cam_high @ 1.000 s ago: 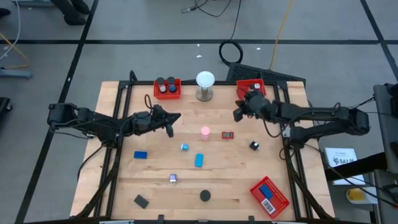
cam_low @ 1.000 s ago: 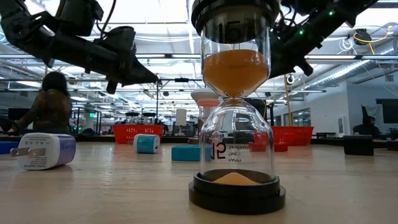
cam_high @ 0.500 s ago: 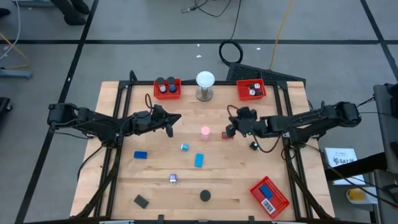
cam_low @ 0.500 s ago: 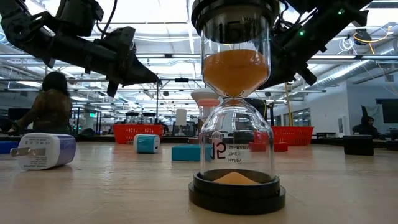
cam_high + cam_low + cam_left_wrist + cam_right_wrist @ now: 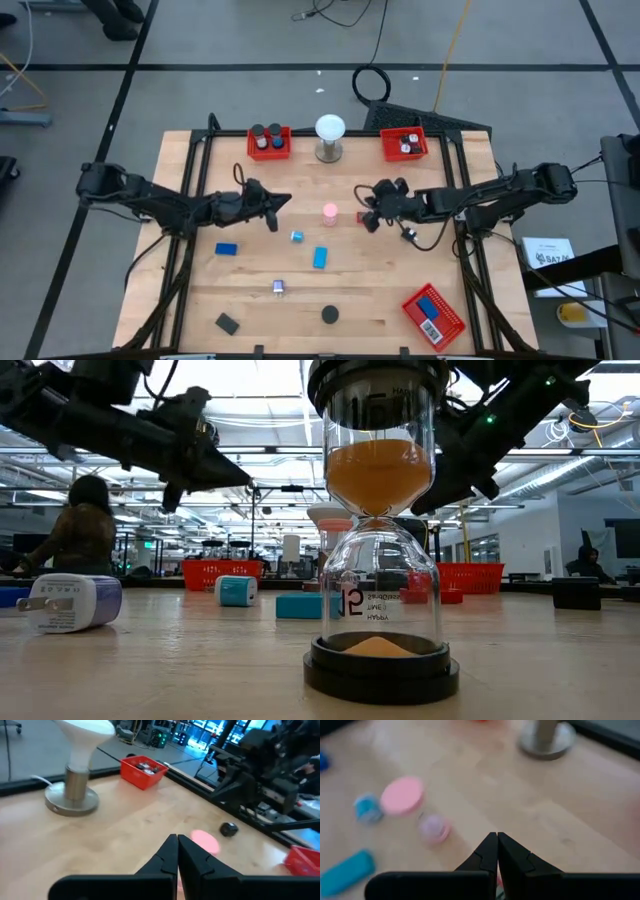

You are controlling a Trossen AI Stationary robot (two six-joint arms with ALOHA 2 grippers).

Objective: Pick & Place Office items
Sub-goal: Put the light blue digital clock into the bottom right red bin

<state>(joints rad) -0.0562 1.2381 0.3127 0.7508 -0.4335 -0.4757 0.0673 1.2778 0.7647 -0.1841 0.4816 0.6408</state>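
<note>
Office items lie scattered on the wooden table: a pink disc [image 5: 329,211], a small blue roll [image 5: 297,236], two blue blocks [image 5: 320,258] [image 5: 226,248], a white plug [image 5: 279,287], a black block [image 5: 227,322] and a small black piece [image 5: 408,234]. An hourglass [image 5: 380,540] stands near the front edge. My right gripper [image 5: 368,218] is shut and hovers just right of the pink disc [image 5: 402,795], covering the spot below it. My left gripper [image 5: 283,203] is shut, level above the table left of the disc [image 5: 205,840], and holds nothing.
Two red mesh trays [image 5: 270,142] [image 5: 404,144] with items stand at the far edge, a white globe lamp [image 5: 330,135] between them. A third red tray [image 5: 434,313] lies at the near right corner. A person sits far behind the table [image 5: 80,525].
My right gripper has swung from the far right tray toward the table's middle and come down, stopping beside the pink disc over the small red item, which it now covers. My left gripper has drifted a little toward the near edge. Both stayed shut.
</note>
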